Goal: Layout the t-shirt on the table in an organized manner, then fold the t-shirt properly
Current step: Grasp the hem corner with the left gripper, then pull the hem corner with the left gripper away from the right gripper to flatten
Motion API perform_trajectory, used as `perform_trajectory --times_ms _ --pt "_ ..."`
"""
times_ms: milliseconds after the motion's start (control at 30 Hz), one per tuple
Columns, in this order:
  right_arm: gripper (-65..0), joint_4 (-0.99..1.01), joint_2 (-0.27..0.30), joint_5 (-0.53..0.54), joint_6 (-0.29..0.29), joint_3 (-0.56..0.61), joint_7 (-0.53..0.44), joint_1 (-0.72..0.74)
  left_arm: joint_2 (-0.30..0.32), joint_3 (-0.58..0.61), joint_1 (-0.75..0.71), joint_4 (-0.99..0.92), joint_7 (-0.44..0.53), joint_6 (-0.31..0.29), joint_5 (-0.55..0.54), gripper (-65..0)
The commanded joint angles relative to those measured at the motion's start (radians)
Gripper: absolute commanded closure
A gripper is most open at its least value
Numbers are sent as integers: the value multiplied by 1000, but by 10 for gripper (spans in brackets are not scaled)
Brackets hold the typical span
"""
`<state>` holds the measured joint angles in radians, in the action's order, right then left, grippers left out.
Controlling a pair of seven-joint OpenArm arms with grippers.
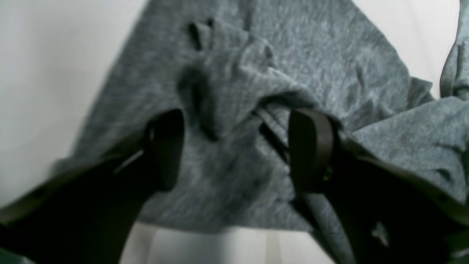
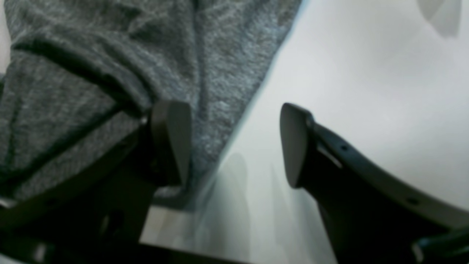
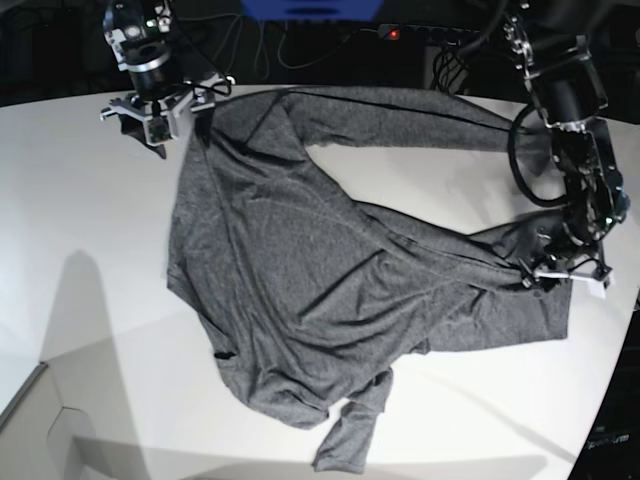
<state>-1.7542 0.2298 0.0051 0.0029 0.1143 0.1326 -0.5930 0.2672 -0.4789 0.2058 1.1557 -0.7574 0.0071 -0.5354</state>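
Both grippers gape, holding nothing — left gripper (image 1: pixel 234 150) over the t-shirt (image 3: pixel 330 290), right gripper (image 2: pixel 234 143) straddling its edge; it sprawls crumpled mid-table (image 3: pixel 80 200), so spreading comes first — next, pinch opposite edges

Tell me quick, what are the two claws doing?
Left gripper: open, over the wrinkly charcoal-grey jersey t-shirt.
Right gripper: open, at the shirt's edge, holding nothing.

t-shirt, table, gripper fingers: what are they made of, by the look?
t-shirt: thin knit jersey, probably cotton blend; heathered grey flecks, soft wrinkles. table: smooth white surface, likely laminate or painted board; faint sheen and soft shadows. Left gripper fingers: dark matte, likely plastic or rubber pads; cannot tell which.
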Motion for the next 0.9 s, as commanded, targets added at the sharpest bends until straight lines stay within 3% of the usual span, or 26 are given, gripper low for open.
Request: perform_trajectory --times_ms 0,133,300,467,567,767,867 --pt "-382 -14 4 0 -2 -3 -17 -5 20 -2 21 13 25 -5 -10 -430" --pt "-382 -14 4 0 -2 -3 -9 -3 20 -2 22 13 43 -5 -4 -413" --pt "-381 -14 4 0 -2 -3 -9 -3 22 -2 34 -1 66 -6 -4 -222" --pt "-381 -5 4 0 -2 -3 -9 -3 20 -1 34 -1 115 -6 -2 -113" --pt "-381 0 4 0 -2 -3 -9 3 27 -1 34 -1 111 -6 -2 -14" --pt "-381 0 4 0 -2 -3 -9 9 28 -5 25 30 98 -6 -15 -2" --pt "-381 0 4 0 -2 -3 -9 11 28 -16 5 134 6 -6 -39 -2"
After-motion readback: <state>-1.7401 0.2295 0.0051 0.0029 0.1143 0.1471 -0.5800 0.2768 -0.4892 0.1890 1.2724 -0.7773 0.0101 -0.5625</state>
